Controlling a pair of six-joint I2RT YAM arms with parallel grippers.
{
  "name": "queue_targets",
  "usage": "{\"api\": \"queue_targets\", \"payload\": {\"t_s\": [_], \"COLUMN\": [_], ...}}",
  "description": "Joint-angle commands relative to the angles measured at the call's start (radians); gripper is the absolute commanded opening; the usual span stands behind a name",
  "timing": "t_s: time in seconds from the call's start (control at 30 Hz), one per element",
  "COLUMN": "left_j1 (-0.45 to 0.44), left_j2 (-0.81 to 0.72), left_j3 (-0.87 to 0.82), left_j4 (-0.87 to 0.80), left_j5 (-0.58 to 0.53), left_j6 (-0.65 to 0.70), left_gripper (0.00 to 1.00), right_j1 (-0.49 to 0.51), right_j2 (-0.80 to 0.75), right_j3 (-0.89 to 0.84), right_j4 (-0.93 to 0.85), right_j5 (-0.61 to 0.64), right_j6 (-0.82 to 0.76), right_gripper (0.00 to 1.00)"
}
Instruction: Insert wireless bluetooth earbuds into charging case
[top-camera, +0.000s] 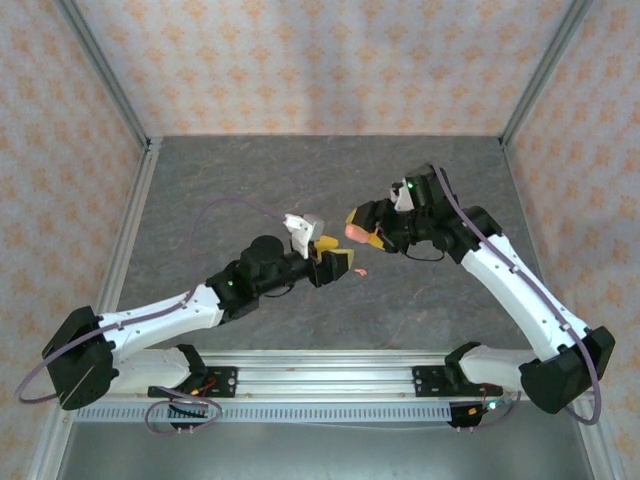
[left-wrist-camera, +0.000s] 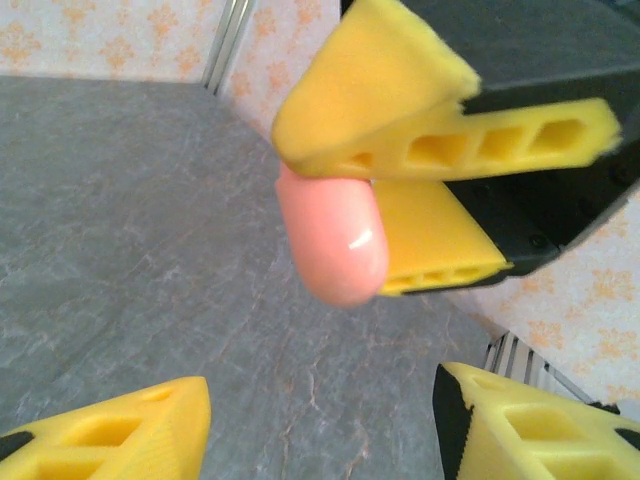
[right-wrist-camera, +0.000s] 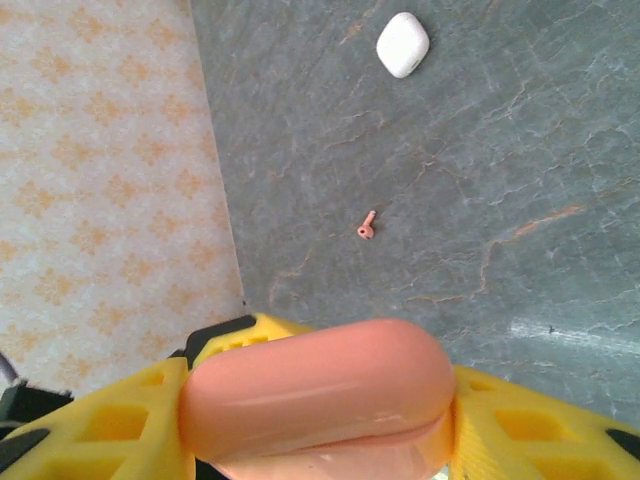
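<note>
**Pink charging case (right-wrist-camera: 320, 385) gripped; one pink earbud (right-wrist-camera: 367, 226) loose**

The right gripper (top-camera: 368, 233) clamped the case above the table (top-camera: 250, 180). The left gripper (left-wrist-camera: 320, 420) stood wide and empty just beside it. The earbud lay below them with open slab all round. A white case (right-wrist-camera: 403, 44) lay apart.

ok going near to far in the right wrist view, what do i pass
salmon-pink rounded charging case held in the right gripper → tiny salmon-pink stemmed plastic earbud on the grey table → white rounded plastic case
</note>
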Motion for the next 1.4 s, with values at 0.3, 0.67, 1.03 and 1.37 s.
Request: {"api": "queue_targets", "payload": {"t_s": [0.3,0.67,1.03,1.37], "left_j1": [-0.004,-0.002,-0.001,0.134], "left_j2": [0.079,0.106,0.088,-0.051], "left_j3": [0.113,0.159,0.160,0.088], "left_j4": [0.121,0.091,0.058,0.010], "left_j5": [0.006,0.010,-0.033,0.053], "left_j6": [-0.002,-0.003,-0.035,-0.210], "left_gripper": [0.55,0.31,0.06,0.04], "right_j1": [0.020,0.019,0.020,-0.020], "right_j2": [-0.086,-0.101,-0.126,-0.191], "right_j3": [-0.024,-0.032,-0.012,0.039], "right_j4": [0.015,0.010,0.055,0.142], "right_j5": [-0.016,-0.018,-0.022,0.002], "right_j6": [0.065,0.063,0.059,-0.009], "right_gripper": [0.50,0.50,0.66,0.70]}}
